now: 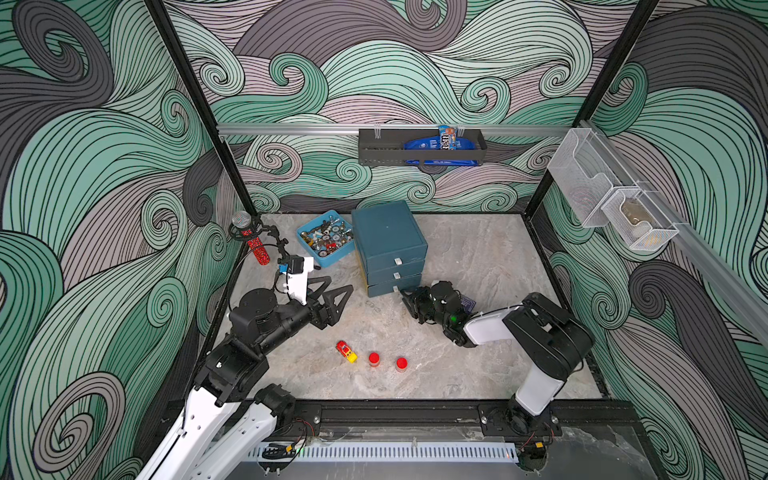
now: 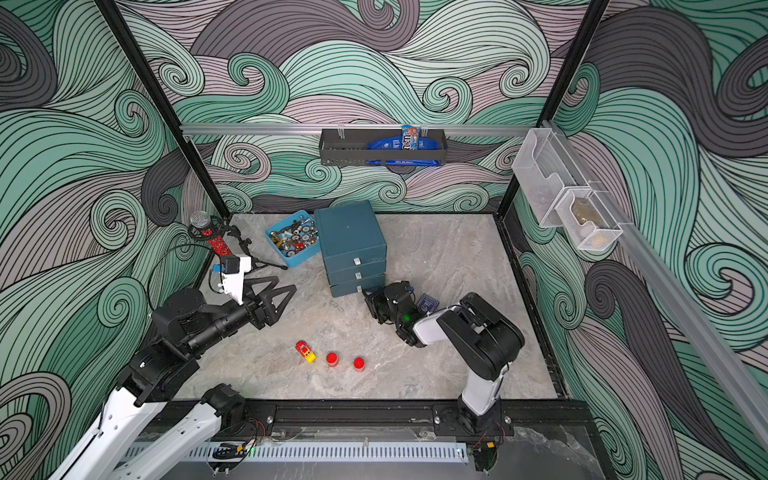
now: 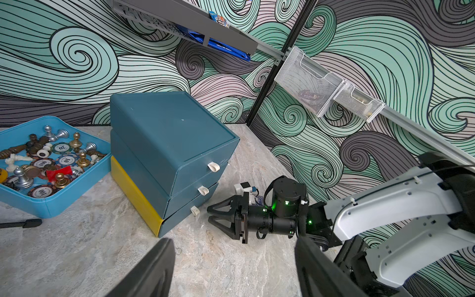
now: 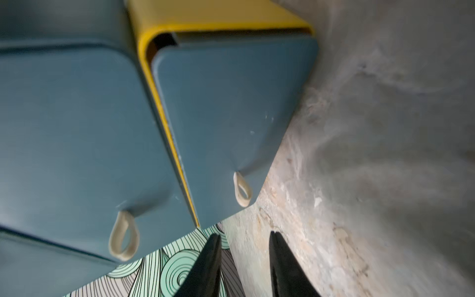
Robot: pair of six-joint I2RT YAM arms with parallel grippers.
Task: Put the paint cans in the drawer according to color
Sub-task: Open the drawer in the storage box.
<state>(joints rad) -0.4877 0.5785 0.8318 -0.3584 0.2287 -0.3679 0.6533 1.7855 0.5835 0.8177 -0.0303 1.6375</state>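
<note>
The right arm (image 3: pixel 385 205) holds its jaws narrowly parted and empty just beside the bottom pull tab (image 3: pixel 194 210) of the drawer (image 1: pixel 388 237), likely lined up to tug it, while two red paint cans (image 1: pixel 373 358) wait close together on the bench (image 1: pixel 478 257).

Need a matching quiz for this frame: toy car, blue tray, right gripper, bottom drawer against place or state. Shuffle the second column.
Things:
1. toy car
2. blue tray
3. right gripper
4. bottom drawer

Place or state:
a. sits in a yellow casing
b. holds chess pieces and poker chips
c. open, empty, pointing at a white pull tab
d. beside the two red paint cans

Pairs: 1-d, 2-b, 3-c, 4-a
</note>
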